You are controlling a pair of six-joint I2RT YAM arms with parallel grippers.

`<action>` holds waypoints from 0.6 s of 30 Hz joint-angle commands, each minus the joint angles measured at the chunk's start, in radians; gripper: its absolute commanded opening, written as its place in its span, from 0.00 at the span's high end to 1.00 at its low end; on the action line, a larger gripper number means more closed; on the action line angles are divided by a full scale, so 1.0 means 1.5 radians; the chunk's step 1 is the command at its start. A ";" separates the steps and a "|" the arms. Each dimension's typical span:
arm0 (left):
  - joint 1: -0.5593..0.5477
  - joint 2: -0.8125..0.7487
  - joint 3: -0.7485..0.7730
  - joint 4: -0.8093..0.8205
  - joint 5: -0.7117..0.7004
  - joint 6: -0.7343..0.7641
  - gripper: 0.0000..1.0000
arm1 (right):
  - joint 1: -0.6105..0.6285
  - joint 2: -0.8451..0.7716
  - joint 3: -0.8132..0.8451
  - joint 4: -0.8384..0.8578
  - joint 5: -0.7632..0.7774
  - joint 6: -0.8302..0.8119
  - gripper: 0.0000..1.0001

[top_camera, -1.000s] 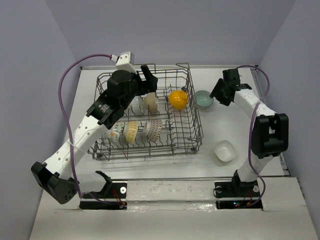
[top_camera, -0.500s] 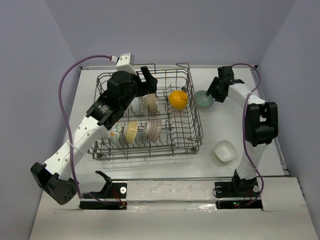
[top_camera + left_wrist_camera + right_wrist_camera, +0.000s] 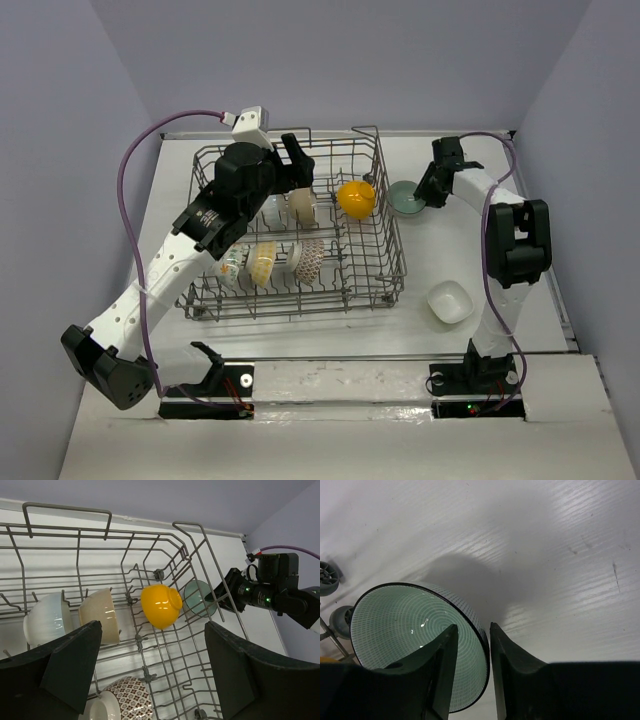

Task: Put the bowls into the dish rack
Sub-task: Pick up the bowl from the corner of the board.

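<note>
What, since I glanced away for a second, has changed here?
The right hand reached in toward the teal bowl beside the dish rack, narrowing as it came. Its fingers now straddle the bowl's rim, though a firm grip isn't clear yet. The left hand stayed open over the rack. The racked bowls and the white bowl outside it did not move.

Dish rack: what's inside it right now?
Six bowls show in the dish rack: an orange-yellow bowl, cream bowl and white bowl at the back; a patterned bowl, yellowish bowl and pale bowl in front. The left arm covers the rack's left side.
</note>
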 commanded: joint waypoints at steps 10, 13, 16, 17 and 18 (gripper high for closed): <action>-0.021 -0.013 0.019 0.002 0.009 -0.007 0.08 | -0.024 -0.024 -0.032 0.040 -0.006 -0.015 0.95; -0.052 0.002 0.042 -0.005 0.001 0.014 0.08 | -0.031 -0.059 -0.047 0.040 -0.003 -0.019 0.99; -0.120 0.025 0.082 -0.017 -0.031 0.062 0.08 | -0.037 -0.108 -0.070 0.038 0.009 -0.034 0.99; -0.140 0.032 0.096 -0.023 -0.066 0.075 0.08 | -0.037 -0.145 -0.074 0.025 0.011 -0.048 0.99; -0.159 0.040 0.112 -0.040 -0.087 0.086 0.08 | -0.037 -0.164 -0.074 0.014 0.018 -0.053 0.99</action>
